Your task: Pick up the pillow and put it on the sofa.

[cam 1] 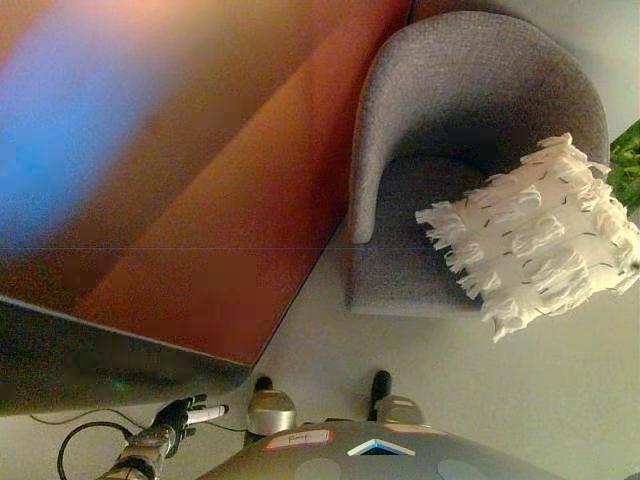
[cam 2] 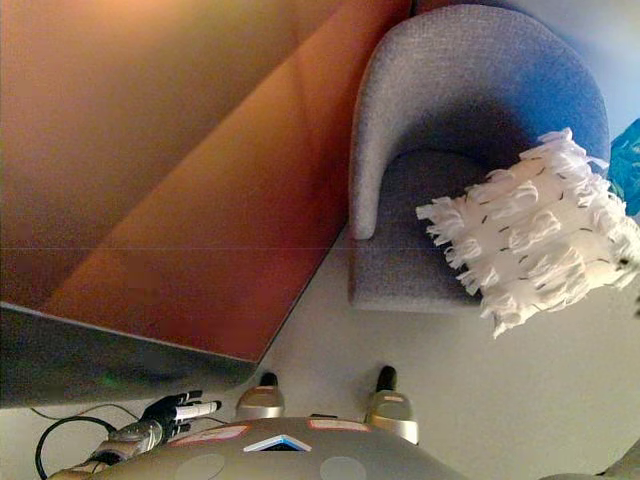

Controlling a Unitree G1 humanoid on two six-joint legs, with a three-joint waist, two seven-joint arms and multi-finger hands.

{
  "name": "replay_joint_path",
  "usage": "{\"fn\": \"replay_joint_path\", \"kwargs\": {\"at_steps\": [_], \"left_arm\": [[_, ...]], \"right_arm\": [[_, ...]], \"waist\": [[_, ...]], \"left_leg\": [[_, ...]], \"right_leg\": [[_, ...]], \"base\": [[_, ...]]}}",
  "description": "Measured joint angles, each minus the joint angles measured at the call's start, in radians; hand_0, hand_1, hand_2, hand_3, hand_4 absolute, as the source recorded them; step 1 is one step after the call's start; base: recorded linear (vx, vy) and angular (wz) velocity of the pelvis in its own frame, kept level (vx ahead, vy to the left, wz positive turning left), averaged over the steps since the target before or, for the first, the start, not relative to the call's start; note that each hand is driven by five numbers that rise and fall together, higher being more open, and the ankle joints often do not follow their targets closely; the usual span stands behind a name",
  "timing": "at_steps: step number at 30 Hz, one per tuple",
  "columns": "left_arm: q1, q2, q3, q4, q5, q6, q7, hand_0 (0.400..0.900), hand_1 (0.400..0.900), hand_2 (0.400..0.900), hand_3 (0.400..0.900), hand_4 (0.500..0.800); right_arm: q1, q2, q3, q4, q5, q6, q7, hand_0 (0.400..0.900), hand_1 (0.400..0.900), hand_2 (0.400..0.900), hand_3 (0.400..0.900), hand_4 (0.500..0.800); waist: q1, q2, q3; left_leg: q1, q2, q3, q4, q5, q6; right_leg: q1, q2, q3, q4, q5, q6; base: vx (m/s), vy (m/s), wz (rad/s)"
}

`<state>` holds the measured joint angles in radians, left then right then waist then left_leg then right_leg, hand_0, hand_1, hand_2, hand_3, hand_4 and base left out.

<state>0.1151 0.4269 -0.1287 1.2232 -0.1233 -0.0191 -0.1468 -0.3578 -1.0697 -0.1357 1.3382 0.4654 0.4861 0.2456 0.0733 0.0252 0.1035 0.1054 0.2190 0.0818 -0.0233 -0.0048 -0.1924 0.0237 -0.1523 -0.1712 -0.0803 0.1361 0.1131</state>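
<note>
- Our left hand point(cam 1: 178, 415), dark with white tips, hangs low at the lower left, near the floor. Its fingers are relaxed and a little spread, one white-tipped finger points to the side, and it holds nothing. We judge that it is idle, kept away from the work.
- Our right hand does not show in either view, so we cannot tell if it is spread or closed. The pillow hangs at the right side of the picture, where the right arm would come in, so we suppose this hand carries it from behind or below, but this is only a guess.
- The white square pillow with a shaggy fringed cover point(cam 1: 540, 235) is tilted, one corner down. It overlaps the right part of the seat and its lower edge goes past the front of the seat, above the pale floor point(cam 1: 420, 360). We cannot say if it rests on the seat or is in the air just over it.
- The grey fabric armchair with a rounded back point(cam 1: 455, 90) serves as the sofa here. Its seat point(cam 1: 400, 260) is bare at the left, so there is room for the pillow.
- A large reddish-brown smooth panel point(cam 1: 250, 200) stands at the left of the chair, well apart from the pillow.
- A green plant point(cam 1: 627, 160) shows at the right edge, near the pillow.
</note>
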Motion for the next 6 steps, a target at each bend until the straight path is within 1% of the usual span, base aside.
{"fn": "replay_joint_path", "kwargs": {"at_steps": [1,2,4,6], "left_arm": [[0.004,0.0,-0.003,-0.003,0.0,0.008,0.0,0.9,0.9,0.9,0.9,0.8],[0.001,0.001,-0.006,-0.003,0.0,0.026,-0.001,0.9,0.9,0.9,0.9,0.8],[-0.007,0.001,-0.031,-0.002,-0.003,0.07,-0.001,0.9,0.9,0.9,0.9,0.8],[-0.025,-0.004,-0.045,-0.002,-0.012,0.105,0.008,0.9,0.9,0.9,0.9,0.8]], "right_arm": [[0.028,0.024,-0.001,0.001,0.008,0.0,-0.005,0.9,0.9,0.9,0.9,0.8],[0.041,0.038,-0.002,0.001,0.015,0.001,-0.007,0.9,0.9,0.9,0.9,0.8],[0.056,0.052,-0.002,0.0,0.033,-0.006,-0.01,0.9,0.9,0.9,0.9,0.8],[0.103,0.08,-0.005,-0.007,0.042,-0.064,-0.011,0.9,0.9,0.9,0.9,0.8]], "waist": [[-0.012,0.007,-0.003],[-0.02,0.015,-0.005],[-0.046,0.019,-0.004],[-0.046,0.01,-0.003]], "left_leg": [[-0.002,0.0,0.002,-0.001,-0.002,0.0],[0.001,-0.001,0.008,-0.002,-0.002,0.0],[0.005,0.0,0.012,-0.003,-0.002,0.0],[0.014,0.003,0.02,-0.003,-0.002,0.0]], "right_leg": [[0.002,0.0,0.002,-0.001,-0.002,0.004],[0.002,-0.001,0.002,-0.001,-0.003,0.006],[0.004,0.001,0.009,-0.004,-0.001,0.008],[0.006,0.005,0.022,-0.003,0.0,0.008]], "base": [[-0.04,0.001,-0.04],[-0.05,-0.002,-0.09],[-0.05,0.01,-0.12],[-0.05,0.021,-0.1]]}}
